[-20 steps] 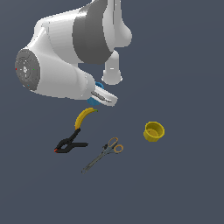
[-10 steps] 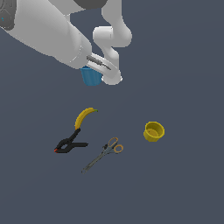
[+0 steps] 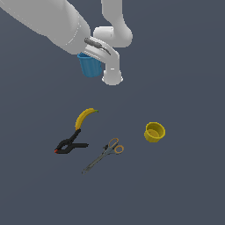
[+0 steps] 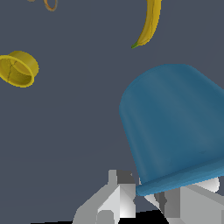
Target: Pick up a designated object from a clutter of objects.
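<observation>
While clamped on blue cup [image 3: 90, 65] by rim, tool [image 3: 97, 46] risks slip w/ any jerk; would drop onto floor behind banana [image 3: 84, 117].

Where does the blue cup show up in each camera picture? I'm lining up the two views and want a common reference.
Exterior view: the blue cup hangs under the gripper, high up, left of centre, clear of the floor.
Wrist view: it fills the near foreground, outer wall toward the camera, held at the rim.
Shared landmark: the yellow cup, lying apart on the floor.
</observation>
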Available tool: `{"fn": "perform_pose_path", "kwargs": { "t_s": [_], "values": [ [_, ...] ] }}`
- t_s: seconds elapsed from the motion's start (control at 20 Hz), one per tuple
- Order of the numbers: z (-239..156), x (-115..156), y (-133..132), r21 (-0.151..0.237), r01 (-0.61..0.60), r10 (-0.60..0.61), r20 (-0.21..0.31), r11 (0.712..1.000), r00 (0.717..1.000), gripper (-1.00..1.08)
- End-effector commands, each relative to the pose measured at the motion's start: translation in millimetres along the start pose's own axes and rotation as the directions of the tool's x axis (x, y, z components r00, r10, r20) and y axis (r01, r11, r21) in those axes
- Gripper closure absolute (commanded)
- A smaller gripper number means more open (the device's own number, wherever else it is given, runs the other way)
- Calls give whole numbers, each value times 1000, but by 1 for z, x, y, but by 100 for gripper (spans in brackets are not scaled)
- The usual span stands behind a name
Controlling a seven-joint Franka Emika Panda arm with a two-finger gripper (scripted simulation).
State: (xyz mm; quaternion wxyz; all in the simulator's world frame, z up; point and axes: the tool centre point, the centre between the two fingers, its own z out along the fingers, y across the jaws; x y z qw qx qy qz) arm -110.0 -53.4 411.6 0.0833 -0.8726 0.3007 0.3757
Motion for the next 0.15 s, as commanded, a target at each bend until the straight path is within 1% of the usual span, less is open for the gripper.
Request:
{"fn": "perform_pose_path", "kwargs": {
  "t_s": [0.0, 0.1],
  "values": [
    [-1, 0, -1, 0, 0, 0, 0, 1000, 1000, 108],
    [0, 1, -1, 0, 0, 0, 0, 1000, 1000, 108]
  ]
}}
